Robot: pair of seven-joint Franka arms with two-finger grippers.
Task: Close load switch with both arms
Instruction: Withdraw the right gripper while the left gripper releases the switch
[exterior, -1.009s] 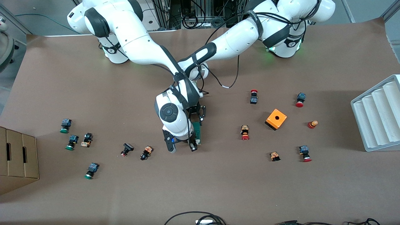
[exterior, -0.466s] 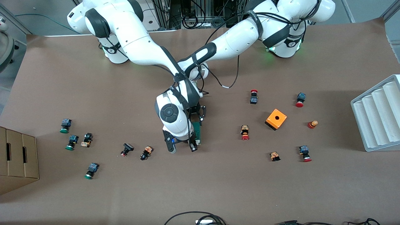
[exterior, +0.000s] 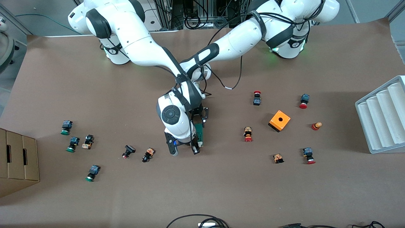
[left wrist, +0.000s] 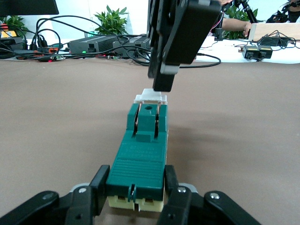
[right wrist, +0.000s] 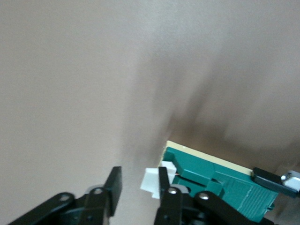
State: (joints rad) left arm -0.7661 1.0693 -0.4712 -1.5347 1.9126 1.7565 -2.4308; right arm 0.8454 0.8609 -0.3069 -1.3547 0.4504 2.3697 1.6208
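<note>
A: Where does the load switch [left wrist: 140, 154] sit?

B: It lies flat on the brown table [exterior: 221, 183], near the middle, under the two crossed arms, with its white tab [left wrist: 151, 96] at the end nearer the front camera.

A: And the left gripper [left wrist: 136, 194]?

B: Its two fingers are clamped on the sides of the green body at the end away from the tab.

A: The right gripper [right wrist: 138, 187]?

B: It stands over the tab end. Its fingers are parted narrowly, and the tab [right wrist: 151, 182] sits beside one finger [right wrist: 165, 185], just touching it; nothing is gripped there.

A: What lies around?

B: An orange box [exterior: 279, 120] with a hole lies toward the left arm's end, among red-capped push buttons [exterior: 248, 134]. Green-capped push buttons [exterior: 72, 144] lie toward the right arm's end, near a cardboard box [exterior: 17, 161]. A white ribbed tray [exterior: 383, 115] sits at the table's edge.
</note>
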